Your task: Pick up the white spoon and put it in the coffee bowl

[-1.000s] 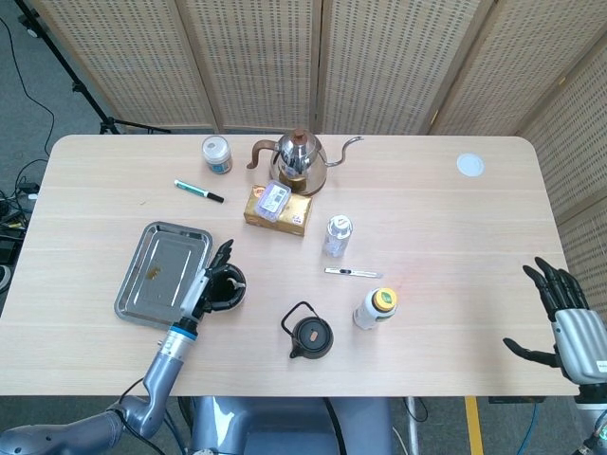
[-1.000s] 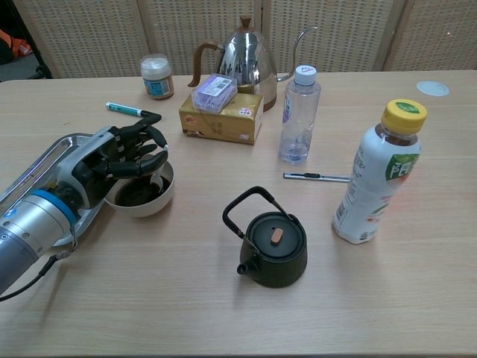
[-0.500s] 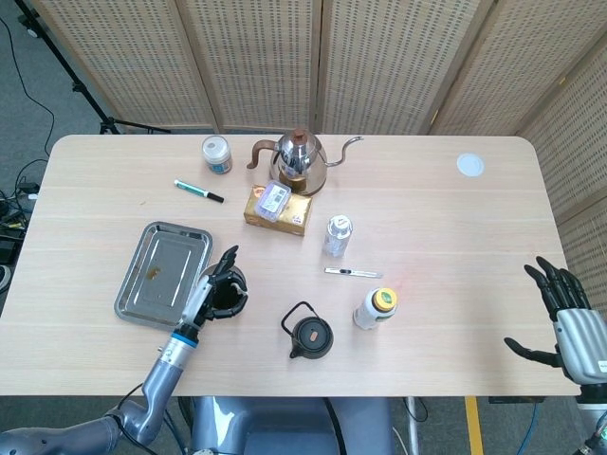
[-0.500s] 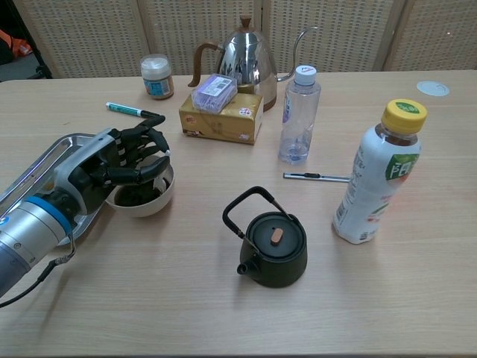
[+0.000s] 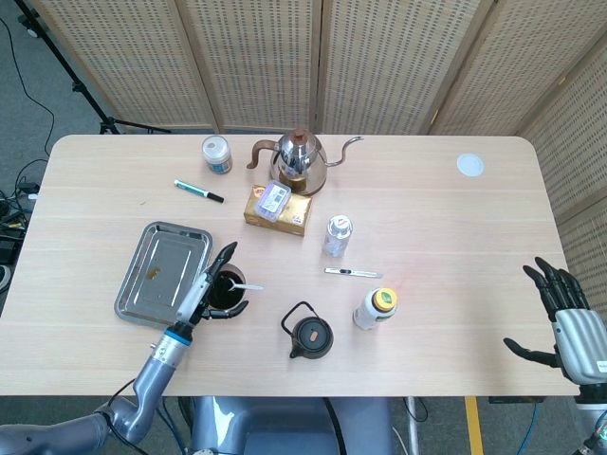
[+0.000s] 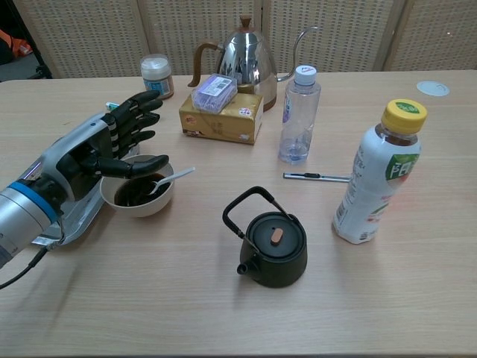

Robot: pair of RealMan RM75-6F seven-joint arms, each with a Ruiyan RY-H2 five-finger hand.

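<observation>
spoon now in the bowl, left hand lifted off

since the earlier frames the left hand (image 6: pixel 104 145) has risen off the coffee bowl (image 6: pixel 138 195) and spread its fingers, holding nothing; the white spoon (image 6: pixel 169 178), hidden under the hand before, now lies with its scoop in the dark coffee and its thin handle over the rim toward the robot's right. the hand hovers just above and left of the bowl, its thumb over the rim.

the right hand (image 5: pixel 567 319) sits at the table's far right edge, fingers apart and empty.

readable writing is scarce: the yellow-capped drink bottle (image 6: pixel 376 173) shows white letters that look like "fe" on a green patch of the label (the rest curves out of sight). print on the yellow tissue box (image 6: pixel 222 118) is too small to read.

the bowl is round, white outside. beside it lies a shiny rectangular metal tray (image 5: pixel 163 273). a squat matte black teapot (image 6: pixel 274 246) with a hoop handle stands near the bowl, and a polished gooseneck kettle (image 6: pixel 247 61) behind the box.
</observation>
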